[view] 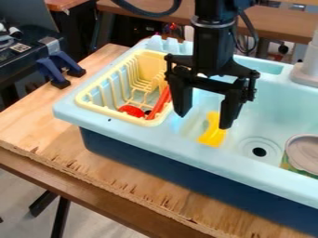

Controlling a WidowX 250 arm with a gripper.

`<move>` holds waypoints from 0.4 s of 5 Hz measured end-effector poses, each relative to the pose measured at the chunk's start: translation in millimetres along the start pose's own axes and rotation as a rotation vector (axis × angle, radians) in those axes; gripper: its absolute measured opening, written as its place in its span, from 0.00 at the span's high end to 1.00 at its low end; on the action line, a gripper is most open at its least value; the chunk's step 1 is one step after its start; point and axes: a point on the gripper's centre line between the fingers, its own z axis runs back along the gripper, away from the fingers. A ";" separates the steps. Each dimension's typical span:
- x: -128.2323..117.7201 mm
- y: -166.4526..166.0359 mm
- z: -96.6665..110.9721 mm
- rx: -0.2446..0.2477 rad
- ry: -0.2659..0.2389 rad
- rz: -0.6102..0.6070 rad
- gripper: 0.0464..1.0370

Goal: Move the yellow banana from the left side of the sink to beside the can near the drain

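Observation:
The black gripper (203, 119) hangs above the middle of the light blue sink (273, 109), its two fingers spread wide. A yellow object (213, 135) lies in the sink below it, partly behind the right finger; whether they touch I cannot tell. Left of the gripper, a pale yellow dish rack (115, 113) sits at the sink's left end. The rack holds a red object (131, 110) with a rounded shape and a long red-orange piece (160, 103) close to the left finger. A can (304, 153) with a grey top stands in the sink at the right edge.
The sink's drain (259, 151) is between the yellow object and the can. A grey faucet base (305, 74) rises at the back right. The sink unit stands on a wooden table (62, 153) with a rough front edge. Blue clamps (59, 69) are at the table's back left.

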 end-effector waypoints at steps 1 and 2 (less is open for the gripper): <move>-1.4 0.1 -9.6 0.007 0.025 0.001 0.03; 1.3 -5.7 -22.6 0.038 -0.036 -0.011 0.03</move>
